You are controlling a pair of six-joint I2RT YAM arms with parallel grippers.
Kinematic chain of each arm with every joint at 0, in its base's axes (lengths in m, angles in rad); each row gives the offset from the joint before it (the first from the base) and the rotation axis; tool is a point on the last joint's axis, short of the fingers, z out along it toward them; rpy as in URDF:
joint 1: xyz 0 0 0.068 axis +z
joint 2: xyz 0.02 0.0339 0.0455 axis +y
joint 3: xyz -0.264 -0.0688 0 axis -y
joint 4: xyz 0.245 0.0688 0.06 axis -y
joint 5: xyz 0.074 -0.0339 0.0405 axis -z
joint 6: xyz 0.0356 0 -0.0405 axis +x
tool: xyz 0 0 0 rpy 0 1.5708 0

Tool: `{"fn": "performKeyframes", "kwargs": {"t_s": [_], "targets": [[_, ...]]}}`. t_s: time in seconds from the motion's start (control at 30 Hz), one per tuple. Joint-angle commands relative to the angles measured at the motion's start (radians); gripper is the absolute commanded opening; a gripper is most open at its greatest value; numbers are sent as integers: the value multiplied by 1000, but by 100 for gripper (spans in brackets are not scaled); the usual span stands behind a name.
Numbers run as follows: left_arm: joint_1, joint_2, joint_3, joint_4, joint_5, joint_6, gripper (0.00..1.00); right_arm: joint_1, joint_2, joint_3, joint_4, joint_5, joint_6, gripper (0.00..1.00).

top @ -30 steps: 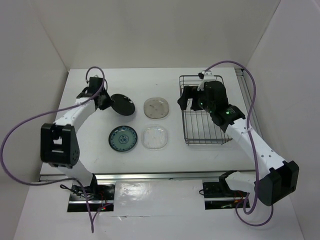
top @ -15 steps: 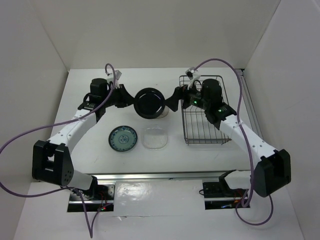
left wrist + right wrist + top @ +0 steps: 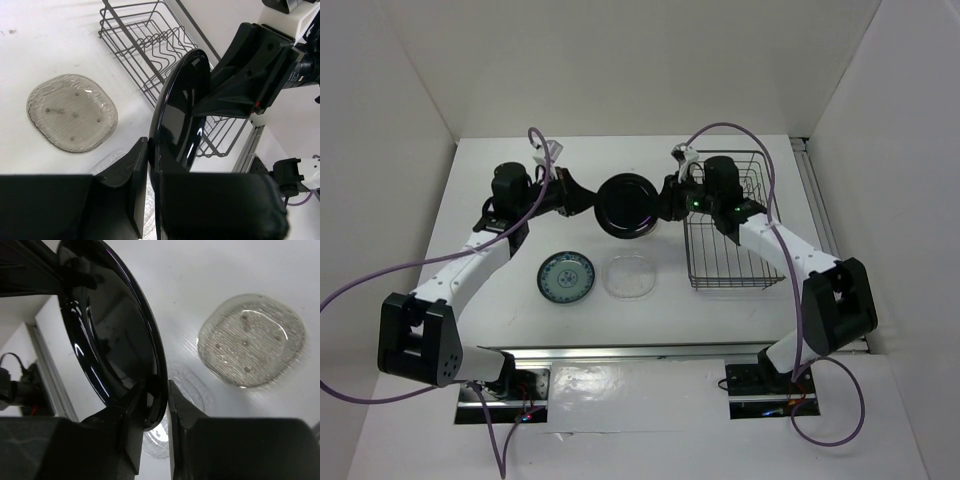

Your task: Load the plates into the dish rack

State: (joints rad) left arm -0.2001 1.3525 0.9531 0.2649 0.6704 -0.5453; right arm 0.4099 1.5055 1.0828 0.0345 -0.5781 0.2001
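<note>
Table [image 3: 720, 312]; plate [image 3: 625, 205] between left tool [image 3: 592, 203], right tool [image 3: 661, 205]

Picked the black plate [image 3: 626, 205] up from the back left of the surface [image 3: 650, 320] and carried it to the middle. Held roughly flat in the air now, no longer low by the surface. Swung the left hand [image 3: 588, 199] in toward the middle along with it, gripping the plate's left rim. Pulled the right hand [image 3: 666, 200] away from above the dish rack [image 3: 740, 285] and over to the plate's right rim. Was wide open a moment ago; now pinched onto that rim. Seen from above, now hides most of the clear dotted plate [image 3: 250, 340].
</note>
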Motion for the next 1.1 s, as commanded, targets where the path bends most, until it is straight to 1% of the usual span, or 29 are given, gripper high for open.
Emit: {"fn": "performKeyframes", "kwargs": {"t_s": [0.0,0.03,0.07,0.13,0.27,0.3,0.37,0.4,0.43,0.47,0.5,0.53,0.57,0.6,0.67,0.8,0.9,0.97,1.07], "targets": [[-5,-13,13,157,116,-50,0,-11,-8,40,68,-89,-2,26],[-5,-13,13,157,116,-50,0,-11,1,40,68,-115,-2,26],[-5,-4,3,168,116,-59,0,-11,1,40,80,-135,8,20],[-5,-4,3,168,106,-59,0,-2,10,40,99,-146,21,1],[-5,7,22,111,66,-41,0,7,10,40,78,-88,21,0],[-5,7,33,65,8,-41,9,7,10,40,77,-62,21,0],[-15,-3,55,-5,-79,-30,33,7,-31,49,42,90,44,0],[-15,-15,55,-73,-183,-30,81,-3,-40,49,27,153,44,0],[-15,-27,68,-116,-234,-30,100,-17,-50,66,-26,316,64,0],[-15,-27,78,-150,-273,-30,100,-26,-63,81,-59,399,79,0],[-15,-41,91,-183,-372,-41,100,-37,-64,104,-85,467,94,0],[-15,-41,92,-250,-406,-50,100,-37,-74,120,-116,644,110,0],[-15,-55,102,-271,-434,-50,100,-66,-86,132,-175,702,120,0],[-15,-65,102,-292,-487,-50,100,-81,-87,144,-189,743,121,0],[-15,-66,111,-331,-511,-61,100,-129,-99,155,-231,858,134,0],[-25,-56,121,-352,-523,-61,100,-183,-110,177,-298,969,148,0],[-36,-32,150,-386,-537,-61,100,-183,-76,203,-339,1052,148,0],[-45,-18,150,-395,-560,-61,100,-183,-65,215,-340,1086,148,0],[-45,-30,132,-386,-600,-61,100,-183,-54,204,-340,1086,148,0]]}}
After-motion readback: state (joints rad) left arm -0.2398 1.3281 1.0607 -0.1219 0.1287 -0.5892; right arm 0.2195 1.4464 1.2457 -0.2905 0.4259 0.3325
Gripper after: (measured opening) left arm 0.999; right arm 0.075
